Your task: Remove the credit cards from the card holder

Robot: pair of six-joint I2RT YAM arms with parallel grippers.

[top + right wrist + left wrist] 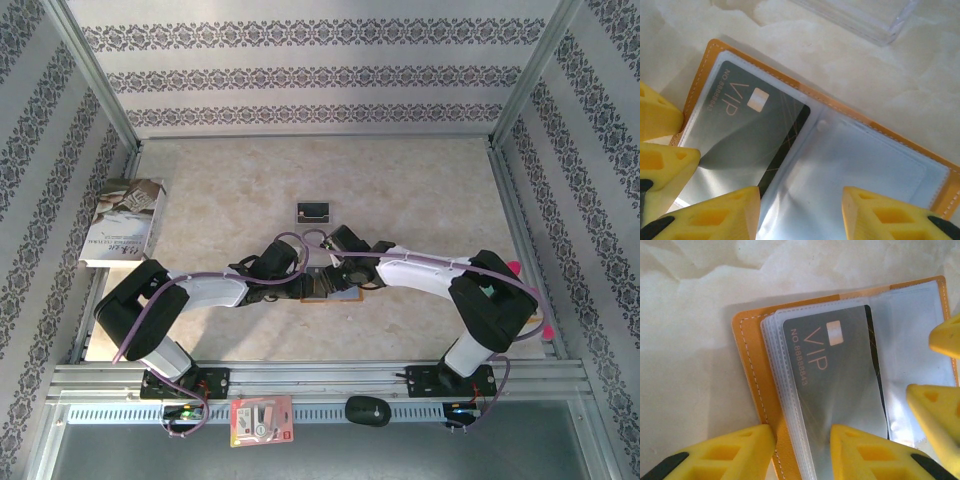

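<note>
**Card holder open on the table**

At the near edge, a red-and-white packet point(262, 420) and a small black thing point(367, 411) are seen on the metal rail point(330, 378). In the middle of the pale, stone-patterned table point(430, 190) the orange card holder point(757, 370) is laid open and flat. A grey card point(835, 375) marked VIP is seen under its clear sleeve point(910, 340). The left gripper point(802, 440) is held apart, one finger beside the holder's edge, one on the sleeve. The right gripper point(801, 200) is held apart over the sleeves. Farther back a dark card point(314, 211) lies in a clear plastic box on the table. A book point(124, 222) is set at the far left. The table is closed in by striped, patterned walls point(300, 75).
</note>
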